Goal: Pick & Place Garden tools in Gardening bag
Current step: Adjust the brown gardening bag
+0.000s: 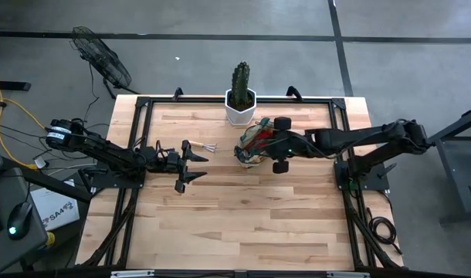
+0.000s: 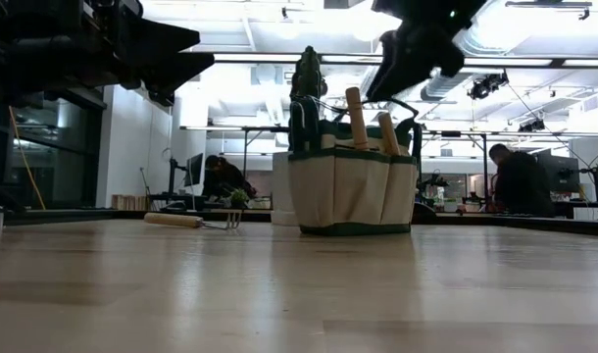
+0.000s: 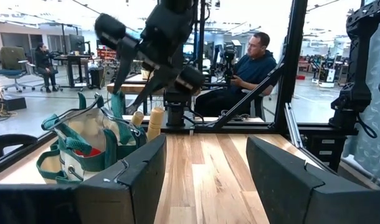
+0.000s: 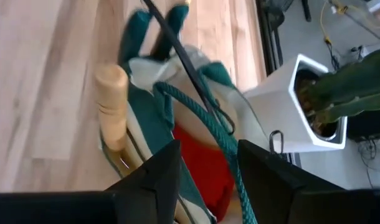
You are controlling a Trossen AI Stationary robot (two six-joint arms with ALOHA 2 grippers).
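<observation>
The olive-green and tan gardening bag (image 1: 249, 147) stands upright on the table in front of the cactus pot. Two wooden tool handles (image 2: 356, 118) stick up out of it, and a red glove (image 4: 199, 158) lies inside. The wooden-handled mini rake (image 1: 198, 146) lies flat on the table to the left of the bag. My right gripper (image 4: 205, 168) is open above the bag's mouth, and a green loop handle (image 4: 202, 118) runs below the gap. My left gripper (image 1: 195, 167) is open and empty, level above the table near the rake, pointing toward the bag (image 3: 84, 149).
A green cactus in a white hexagonal pot (image 1: 240, 108) stands at the table's far edge, just behind the bag. The pot also shows in the right wrist view (image 4: 289, 106). People sit at benches in the room beyond the table (image 3: 252, 62).
</observation>
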